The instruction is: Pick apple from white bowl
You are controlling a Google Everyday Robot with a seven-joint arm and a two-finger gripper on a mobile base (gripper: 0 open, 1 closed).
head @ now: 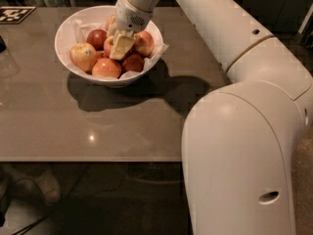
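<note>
- white bowl (62, 58): stands upright on its small foot on the table (98, 126), in the 11 o'clock part of the view and well back from the table's near edge.
- crumpled white paper (159, 50): lines the bowl; it sticks out over the rim at the bowl's 3 o'clock side.
- apples (106, 67): several lie heaped inside the bowl, touching one another. a yellow-red apple (83, 55) lies at the bowl's 9 o'clock, a dark red apple (97, 37) at 11 o'clock, a reddish apple (144, 42) at 3 o'clock, and another dark apple (133, 62) at 5 o'clock.
- gripper (120, 45): lowered into the middle of the bowl, its beige tip down among the apples and touching the heap. it has just closed; cannot tell whether it is closed on an apple.
- arm (234, 48): white; it reaches from the large body at 4 o'clock up across the table to the bowl and covers the bowl's 12 o'clock rim.
- shadow: a dark patch lies on the table at the bowl's 5 o'clock side.
- black-and-white marker (12, 13): lies flat on the table's far corner, at 9 o'clock of the bowl, apart from it.
</note>
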